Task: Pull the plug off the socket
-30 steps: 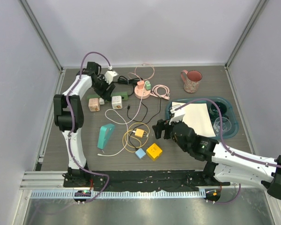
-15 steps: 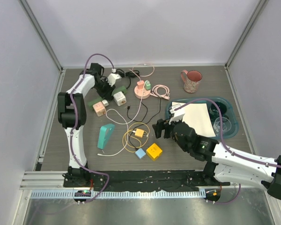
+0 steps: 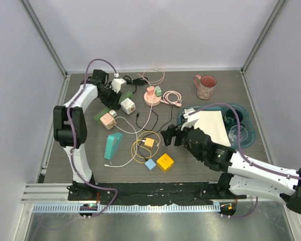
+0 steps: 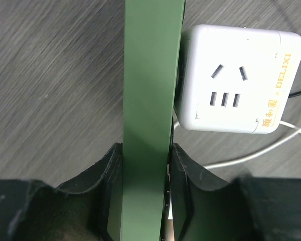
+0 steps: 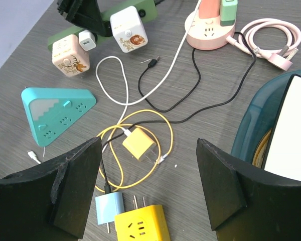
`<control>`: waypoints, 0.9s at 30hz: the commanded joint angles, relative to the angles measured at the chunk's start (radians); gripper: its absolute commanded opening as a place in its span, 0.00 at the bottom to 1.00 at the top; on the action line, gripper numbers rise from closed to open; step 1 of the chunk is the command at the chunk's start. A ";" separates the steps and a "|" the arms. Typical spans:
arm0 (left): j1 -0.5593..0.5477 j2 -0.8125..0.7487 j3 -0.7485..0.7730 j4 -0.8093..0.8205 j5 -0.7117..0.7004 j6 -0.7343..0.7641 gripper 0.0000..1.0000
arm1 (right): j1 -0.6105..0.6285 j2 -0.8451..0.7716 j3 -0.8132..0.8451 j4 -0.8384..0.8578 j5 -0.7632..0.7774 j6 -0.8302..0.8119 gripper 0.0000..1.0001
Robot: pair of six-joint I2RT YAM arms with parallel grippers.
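The left gripper (image 4: 146,165) is clamped across the narrow width of the green power strip (image 4: 149,75), which lies slantwise near the far-left corner of the table (image 3: 80,155). A white cube adapter (image 4: 238,80) sits tight against the strip's edge, though the wrist view does not show whether its pins are seated. The right gripper (image 3: 171,136) hangs over the middle of the table toward the near edge with its fingers wide apart, holding nothing and well apart from the strip. The main risk is that nothing has hold of a plug yet: if the strip is tugged alone, the cream cube (image 5: 66,54), the small white plug (image 5: 88,42) and the cube beside them will likely ride along with it rather than separate. The pinch on smooth plastic sides may also let the strip twist or slide once a pull comes. The loose white cable (image 5: 121,85) and black cable (image 5: 190,95) between the two arms could snag the right fingers on their way across.
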 commanded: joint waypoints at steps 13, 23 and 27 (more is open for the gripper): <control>-0.023 -0.571 -0.254 0.069 -0.217 -0.584 0.00 | -0.007 0.093 0.121 0.163 -0.153 -0.160 0.86; -0.037 -0.843 -0.395 0.075 -0.150 -0.703 0.00 | -0.076 0.357 0.290 0.305 -0.411 -0.330 0.99; -0.037 -0.952 -0.440 0.150 -0.043 -0.769 0.00 | -0.128 0.435 0.341 0.330 -0.578 -0.369 0.99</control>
